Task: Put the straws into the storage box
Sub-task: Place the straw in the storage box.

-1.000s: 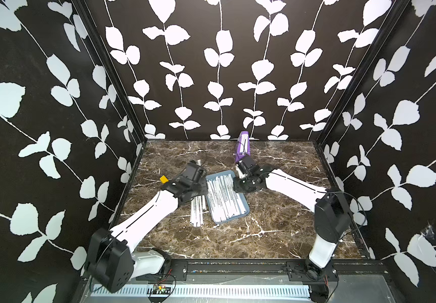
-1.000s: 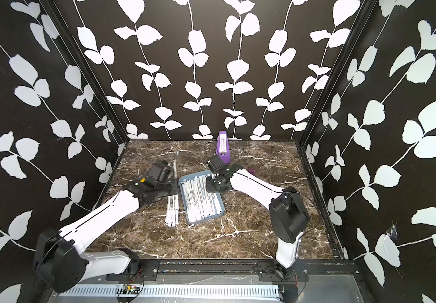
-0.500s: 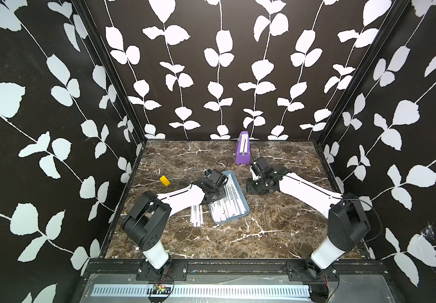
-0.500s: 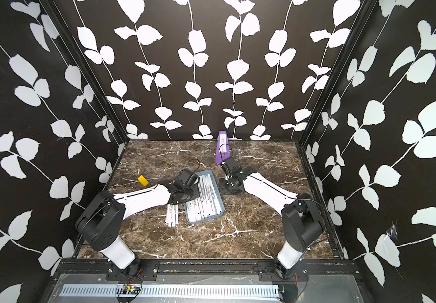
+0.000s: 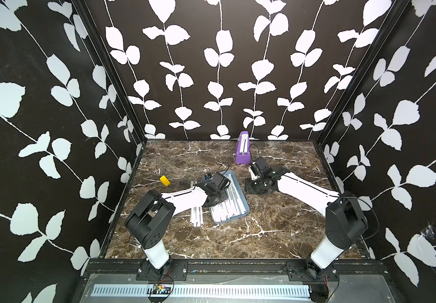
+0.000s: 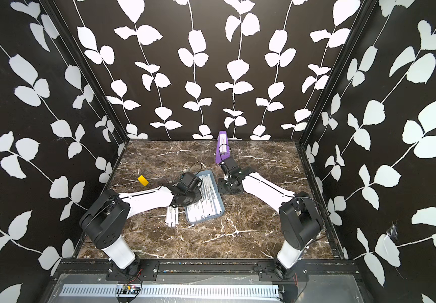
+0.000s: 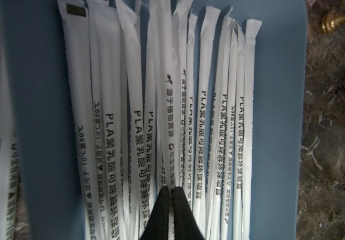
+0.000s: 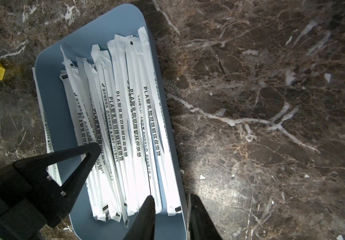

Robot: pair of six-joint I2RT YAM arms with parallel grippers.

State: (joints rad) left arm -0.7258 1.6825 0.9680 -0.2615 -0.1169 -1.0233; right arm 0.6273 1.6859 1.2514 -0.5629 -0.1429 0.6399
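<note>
The storage box [image 5: 245,211], a shallow light-blue tray, lies mid-table and shows in both top views [image 6: 221,211]. Several white printed straws [image 5: 227,207] lie lengthwise in it [image 8: 126,116]. A few more straws [image 5: 196,216] lie on the marble just left of it. My left gripper [image 7: 170,188] is low over the straws in the box. Its jaws are nearly together, with a thin white straw [image 7: 170,128] in the slit. My right gripper [image 8: 171,198] hovers part open at the box's right side. Its fingers stand either side of the rim [image 8: 185,207] and pinch nothing.
A tall purple wedge [image 5: 242,150] stands behind the box, close to my right wrist. A small yellow block [image 5: 164,180] lies left of the box. The black leaf-patterned walls close in three sides of the marble top.
My left gripper has swung from the table left of the box to over the straws inside it. My right gripper has moved a little to the right.
</note>
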